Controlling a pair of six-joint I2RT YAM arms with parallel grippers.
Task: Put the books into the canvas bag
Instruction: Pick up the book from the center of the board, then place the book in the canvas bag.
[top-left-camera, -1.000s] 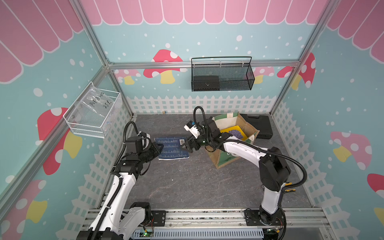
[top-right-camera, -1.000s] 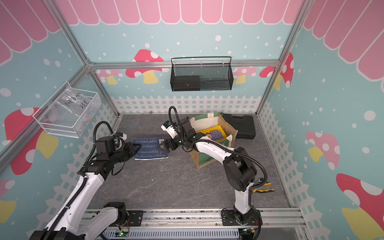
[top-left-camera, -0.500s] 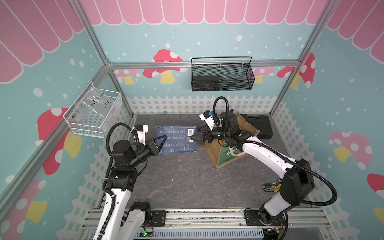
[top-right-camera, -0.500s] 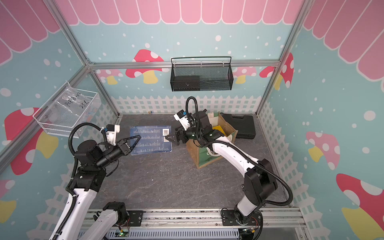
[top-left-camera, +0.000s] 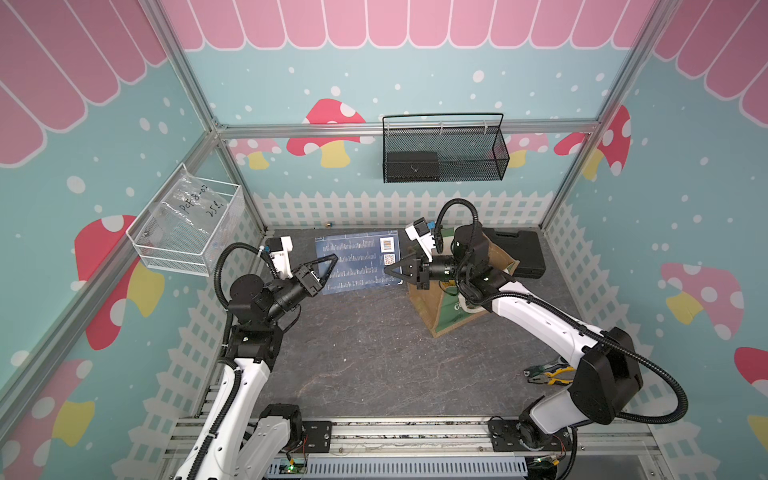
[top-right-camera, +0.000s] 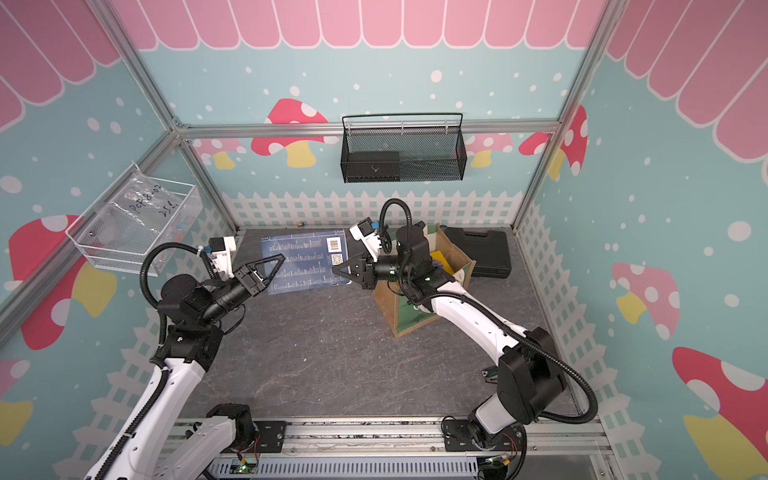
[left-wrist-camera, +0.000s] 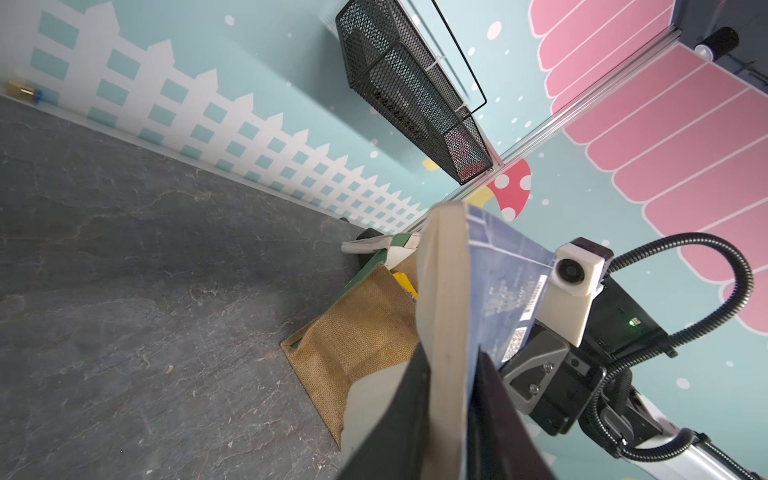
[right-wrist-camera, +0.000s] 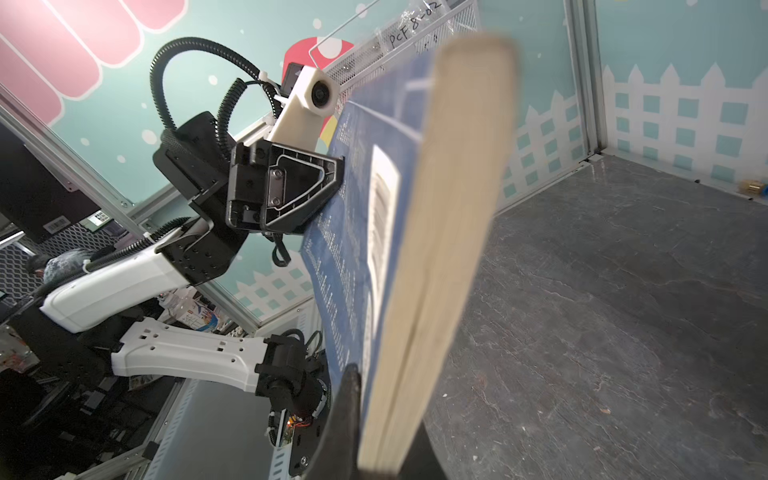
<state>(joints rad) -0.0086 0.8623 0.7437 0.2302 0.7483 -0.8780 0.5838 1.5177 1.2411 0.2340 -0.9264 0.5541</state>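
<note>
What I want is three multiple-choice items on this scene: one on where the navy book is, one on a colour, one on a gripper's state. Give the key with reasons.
1. Where is the navy book? A flat on the table; B raised between the left gripper and the right gripper; C in the black mesh basket.
2. What colour is the front panel of the canvas bag? A red; B green; C white.
3. What state is the right gripper in? A open above the bag; B shut on pliers; C shut on the navy book.
Key: B, both top views show it off the table between the arms; B, the panel shows green; C, its jaws pinch the book's edge.
</note>
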